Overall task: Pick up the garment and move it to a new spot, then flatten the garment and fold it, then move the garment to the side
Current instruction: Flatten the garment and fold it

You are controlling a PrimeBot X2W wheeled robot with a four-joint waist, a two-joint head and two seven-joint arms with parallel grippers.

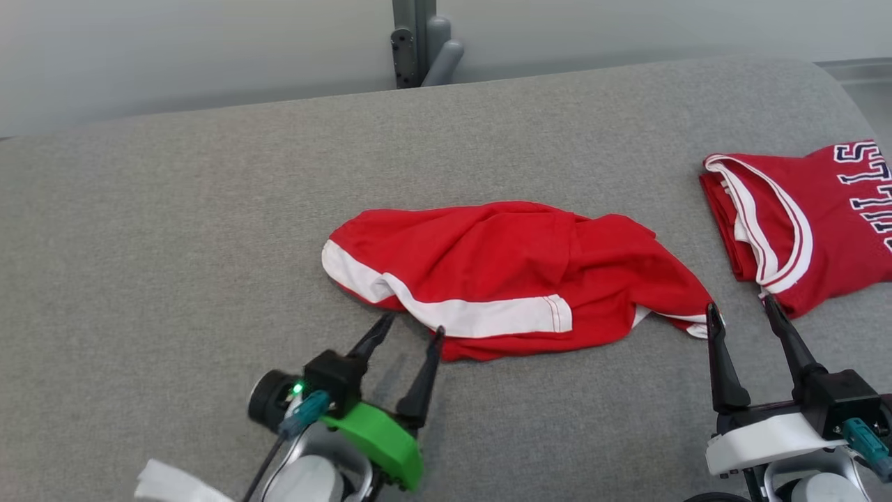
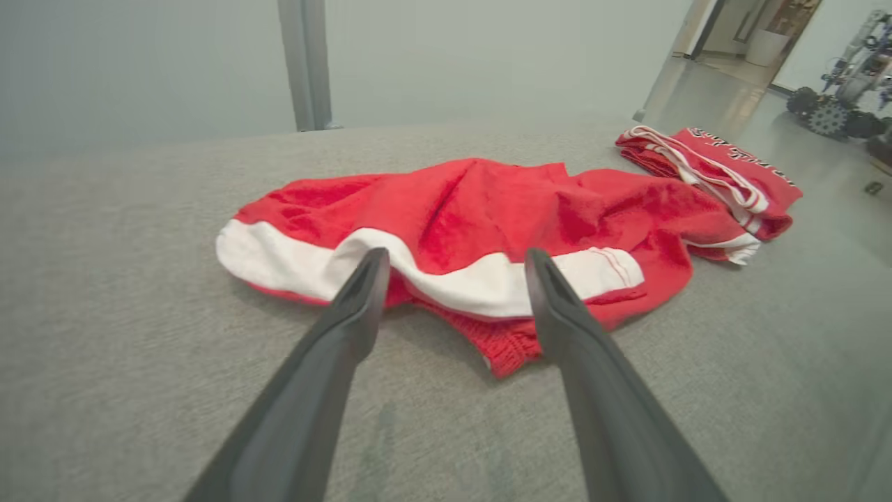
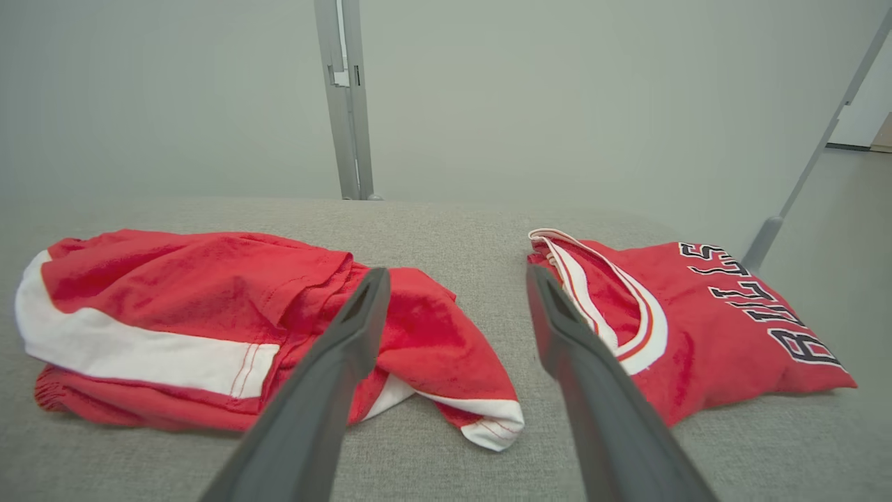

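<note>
Head view, nearest first: the left tool (image 1: 412, 325) stands open with nothing between its fingers, its tips right at the near edge of the crumpled red garment (image 1: 502, 272). The right tool (image 1: 740, 304) is likewise spread and empty, its tips astride the gap between the garment's white-trimmed right corner and a folded red jersey (image 1: 822, 216). The garment lies midway across the grey fabric bench (image 1: 174, 230), white band toward the robot. Beyond the bench's far edge a grey post (image 1: 418, 42) rises against the pale wall (image 1: 174, 56)
</note>
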